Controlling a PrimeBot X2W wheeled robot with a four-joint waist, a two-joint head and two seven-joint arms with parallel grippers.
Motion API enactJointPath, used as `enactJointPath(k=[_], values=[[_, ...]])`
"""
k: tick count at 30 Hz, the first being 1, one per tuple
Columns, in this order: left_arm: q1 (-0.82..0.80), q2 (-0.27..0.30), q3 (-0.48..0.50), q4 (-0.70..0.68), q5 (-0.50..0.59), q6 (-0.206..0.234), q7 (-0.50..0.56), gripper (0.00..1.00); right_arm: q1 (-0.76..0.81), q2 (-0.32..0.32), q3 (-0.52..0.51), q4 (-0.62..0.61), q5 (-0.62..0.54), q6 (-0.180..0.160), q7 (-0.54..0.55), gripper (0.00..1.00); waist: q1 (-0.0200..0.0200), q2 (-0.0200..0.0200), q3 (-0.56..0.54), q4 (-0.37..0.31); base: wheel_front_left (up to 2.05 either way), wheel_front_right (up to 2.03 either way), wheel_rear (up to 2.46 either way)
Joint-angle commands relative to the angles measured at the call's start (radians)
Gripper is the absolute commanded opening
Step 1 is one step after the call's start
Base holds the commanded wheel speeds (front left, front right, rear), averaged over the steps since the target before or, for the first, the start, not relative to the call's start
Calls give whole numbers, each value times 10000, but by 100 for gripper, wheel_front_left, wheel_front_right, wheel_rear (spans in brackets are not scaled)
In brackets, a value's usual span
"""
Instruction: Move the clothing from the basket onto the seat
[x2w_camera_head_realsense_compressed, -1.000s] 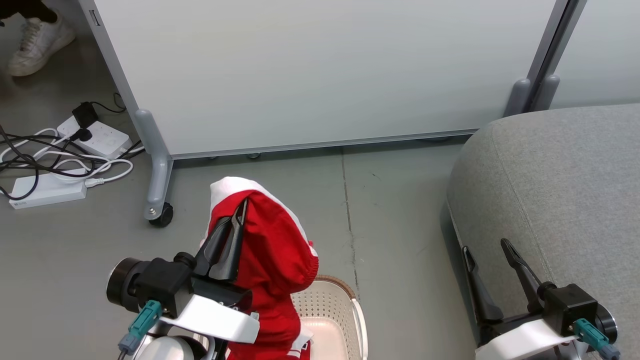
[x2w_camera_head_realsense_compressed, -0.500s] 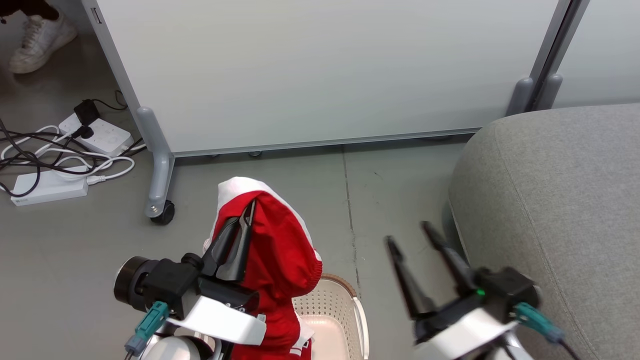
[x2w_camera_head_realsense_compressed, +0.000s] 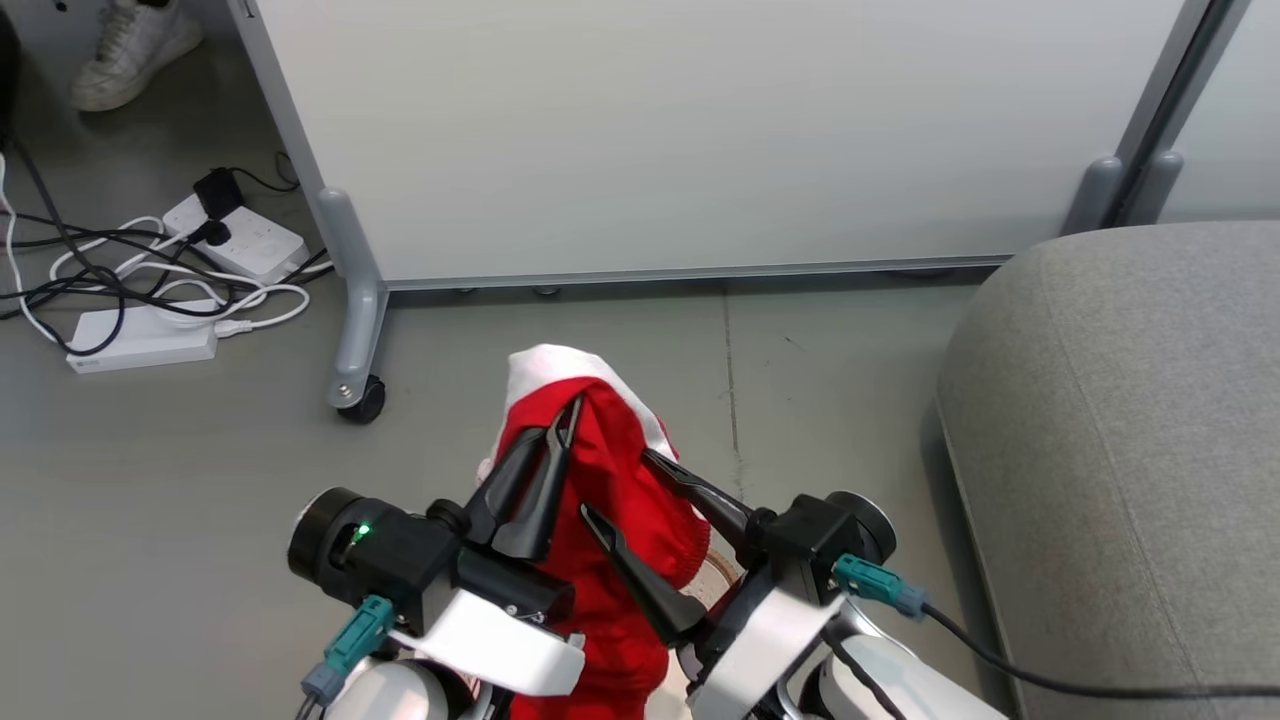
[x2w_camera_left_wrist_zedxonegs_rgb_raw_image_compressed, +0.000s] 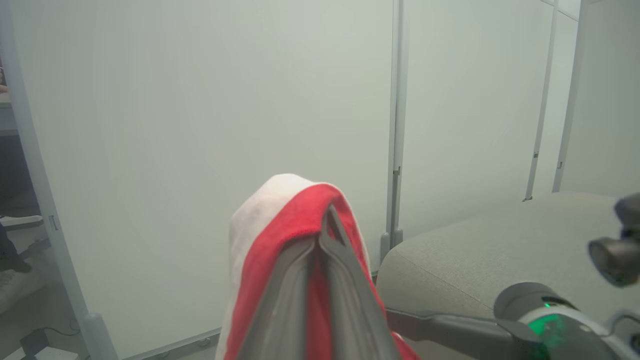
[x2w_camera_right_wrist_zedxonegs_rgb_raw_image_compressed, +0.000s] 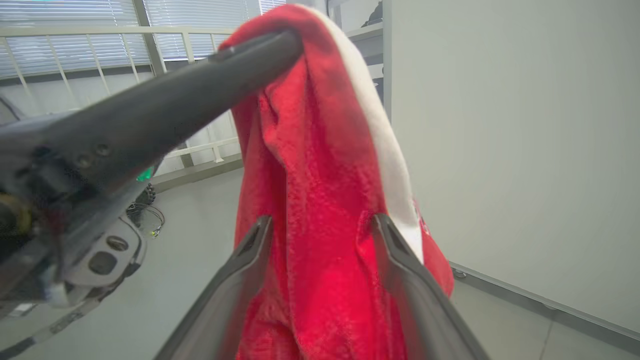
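Note:
The red clothing (x2w_camera_head_realsense_compressed: 610, 435) with a white panel hangs from my left gripper (x2w_camera_head_realsense_compressed: 568, 408), which is shut on its top fold, lifted above the floor. My right gripper (x2w_camera_head_realsense_compressed: 617, 483) is open, its two fingers on either side of the hanging fabric just below the left one. In the right wrist view the clothing (x2w_camera_right_wrist_zedxonegs_rgb_raw_image_compressed: 320, 200) sits between the open right gripper (x2w_camera_right_wrist_zedxonegs_rgb_raw_image_compressed: 321, 220) fingers. The left wrist view shows the left gripper (x2w_camera_left_wrist_zedxonegs_rgb_raw_image_compressed: 322, 225) pinching the clothing (x2w_camera_left_wrist_zedxonegs_rgb_raw_image_compressed: 280, 215). A sliver of the basket (x2w_camera_head_realsense_compressed: 716, 577) rim peeks out beneath the arms. The grey seat (x2w_camera_head_realsense_compressed: 1130, 450) lies to the right.
A white partition panel (x2w_camera_head_realsense_compressed: 650, 130) on a castor foot (x2w_camera_head_realsense_compressed: 362, 398) stands behind. Power strips and tangled cables (x2w_camera_head_realsense_compressed: 150, 340) lie on the floor at the left. A person's white shoe (x2w_camera_head_realsense_compressed: 130, 50) is at the top left.
My right gripper has swung left from beside the seat to the hanging clothing, still open. The left gripper keeps its hold. The head camera has shifted slightly.

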Motion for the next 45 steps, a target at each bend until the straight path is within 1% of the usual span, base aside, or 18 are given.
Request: enactJointPath(k=[1, 2, 5, 6, 7, 8, 14, 15, 16, 17, 18, 23, 26, 31, 35, 38, 45], values=[[-190, -15, -64, 18, 52, -65, -38, 0, -309, -41, 178, 307, 231, 5, -123, 100, 0, 0, 16, 114, 0, 0, 0], [-190, -15, -64, 18, 52, -65, -38, 0, -309, -41, 178, 307, 231, 5, -123, 100, 0, 0, 16, 114, 0, 0, 0], [-265, -73, -194, 43, 56, -105, -69, 0, -732, -33, 511, 824, 442, 5, -219, 100, 0, 0, 27, 217, 0, 0, 0], [-268, -85, -224, 50, 60, -115, -77, 0, -876, -42, 624, 974, 467, 5, -224, 97, 0, 0, 33, 242, 0, 0, 0], [-273, -100, -293, 79, 52, -142, -79, 0, -1067, -34, 843, 1171, 701, 5, -267, 16, 0, 0, 40, 292, 0, 0, 0], [-292, -104, -303, 90, 39, -154, -86, 0, -1155, -40, 932, 1257, 794, 5, -280, 0, 0, 0, 48, 311, 0, 0, 0], [-336, -93, -395, 147, -63, -185, -95, 0, -1439, -42, 1236, 1543, 1438, 5, -300, 0, 0, 0, 77, 346, 0, 0, 0], [-340, -87, -395, 142, -52, -176, -99, 1, -1463, -40, 1269, 1579, 1499, 5, -295, 0, 0, 0, 85, 334, 0, 0, 0], [-334, -76, -394, 152, -55, -156, -86, 42, -1462, -42, 1297, 1624, 1572, 5, -292, 0, 0, 0, 92, 320, 0, 0, 0], [-329, -68, -387, 155, -57, -123, -87, 85, -1479, -40, 1267, 1634, 1613, 5, -292, 0, 0, 0, 98, 301, 0, 0, 0], [-323, -49, -392, 164, -40, -103, -64, 100, -1490, -41, 1192, 1651, 1640, 5, -293, 0, 0, 0, 109, 274, 0, 0, 0], [-246, 97, -443, 6, 6, -187, -161, 100, -1572, -38, 671, 1668, 1618, 5, -293, 0, 0, 0, 174, 40, 0, 0, 0], [-109, 197, -585, -81, 55, -279, -192, 100, -1640, -42, 112, 1694, 1416, 5, -293, 0, 0, 0, 215, -94, 0, 0, 0], [51, 388, -1011, -120, 304, -436, 79, 100, -1553, -43, -911, 1873, 831, 5, -294, 0, 0, 0, 303, -347, 0, 0, 0], [210, 578, -1392, 80, 510, -567, 359, 100, -1321, -187, -1561, 1944, 465, 5, -293, 0, 0, 0, 372, -627, 0, 0, 0], [226, 626, -1694, 298, 610, -722, 500, 100, -1124, -318, -1939, 1986, 316, 5, -293, 0, 0, 0, 419, -855, 0, 0, 0], [260, 667, -2045, 715, 639, -854, 518, 100, -582, -614, -2660, 1831, 115, 5, -271, 0, 0, 0, 528, -1561, 0, 0, 0]])
